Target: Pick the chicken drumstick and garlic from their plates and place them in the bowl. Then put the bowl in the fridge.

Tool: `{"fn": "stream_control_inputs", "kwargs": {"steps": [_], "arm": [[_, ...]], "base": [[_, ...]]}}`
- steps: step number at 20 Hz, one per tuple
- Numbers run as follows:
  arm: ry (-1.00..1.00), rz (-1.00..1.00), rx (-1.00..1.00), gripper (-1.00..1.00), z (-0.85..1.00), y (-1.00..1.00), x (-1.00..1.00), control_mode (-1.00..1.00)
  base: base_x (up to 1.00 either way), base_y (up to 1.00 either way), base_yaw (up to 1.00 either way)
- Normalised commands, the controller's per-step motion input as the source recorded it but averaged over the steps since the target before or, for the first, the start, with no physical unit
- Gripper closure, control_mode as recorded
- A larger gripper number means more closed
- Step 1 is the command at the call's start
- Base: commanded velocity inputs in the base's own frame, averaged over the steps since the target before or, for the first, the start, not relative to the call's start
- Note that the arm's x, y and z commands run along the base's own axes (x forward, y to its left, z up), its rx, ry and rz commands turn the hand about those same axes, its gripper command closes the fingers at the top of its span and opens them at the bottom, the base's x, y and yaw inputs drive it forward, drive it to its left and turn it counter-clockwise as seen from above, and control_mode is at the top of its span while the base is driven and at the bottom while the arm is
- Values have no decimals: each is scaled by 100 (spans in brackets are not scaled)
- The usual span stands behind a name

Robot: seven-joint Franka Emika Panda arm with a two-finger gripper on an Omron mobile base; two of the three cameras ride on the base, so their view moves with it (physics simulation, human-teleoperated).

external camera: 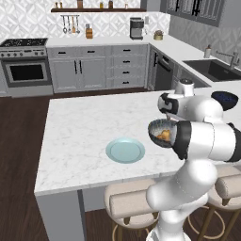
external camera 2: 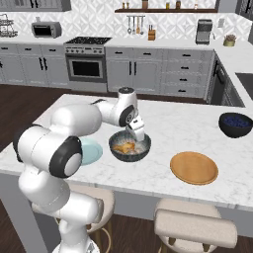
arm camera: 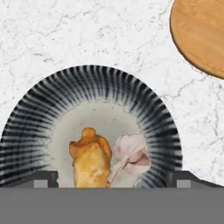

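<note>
Hand (external camera 2: 137, 134) hangs right over the bowl (external camera 2: 130, 146), jaws spread wide with nothing between them. In the hand view the two tips sit far apart at either side of the bowl's rim, so it reads as a release pose, not a grip. Chicken drumstick (arm camera: 90, 160) and garlic (arm camera: 131, 155) both lie on the bowl's pale floor, touching side by side; likely both drops are done.

Bowl stands on the marble bench (external camera 2: 163, 123), between the blue-green plate (external camera: 125, 150) and the wooden plate (external camera 2: 193, 167). Both plates are bare, which fits the food having gone to the bowl. A dark blue bowl (external camera 2: 236, 124) sits well apart at the bench's far end.

Judged next: grip the bowl's rim for the fridge leg.
</note>
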Motion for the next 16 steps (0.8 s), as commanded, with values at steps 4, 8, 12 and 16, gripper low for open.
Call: {"fn": "stream_control_inputs", "kwargs": {"steps": [4,8,12,16], "arm": [[3,10,11,-100,0,-56,-16,-100],[11,12,11,-100,-16,-51,-1,-100],[0,16,7,-100,0,-20,-65,-100],[3,20,1,-100,-17,1,-16,-100]], "base": [[0,0,0],[0,0,0],[0,0,0],[0,0,0]]}}
